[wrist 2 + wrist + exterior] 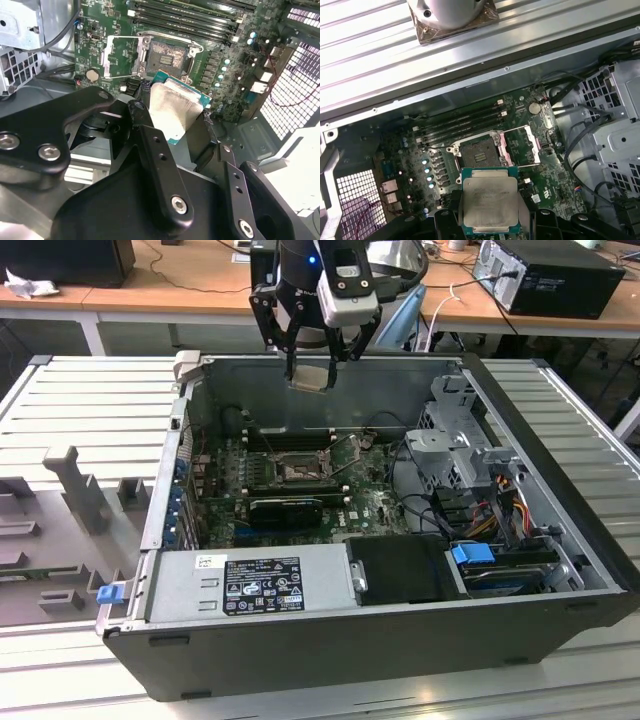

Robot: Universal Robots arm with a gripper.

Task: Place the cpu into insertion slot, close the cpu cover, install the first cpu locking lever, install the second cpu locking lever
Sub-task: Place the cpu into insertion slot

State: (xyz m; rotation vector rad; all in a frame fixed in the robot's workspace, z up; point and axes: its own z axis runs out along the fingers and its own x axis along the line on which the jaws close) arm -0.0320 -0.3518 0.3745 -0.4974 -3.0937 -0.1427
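An open computer case [300, 640] lies on the ribbed metal desk [90, 400], with the green motherboard [370, 500] flat on its floor. The gripper [310, 365] hangs above the case's far wall, well clear of the board. On the board, the cover [525, 145] stands swung open just beside the slot [481, 157], whose dark square is bare; in the exterior view the slot [297, 468] lies nearer than the gripper and below it. The fingers [150, 145] are closed on the cpu [175, 110], pinching two opposite edges, so the chip sits between their tips, pale face showing in both wrist views, apart from the slot.
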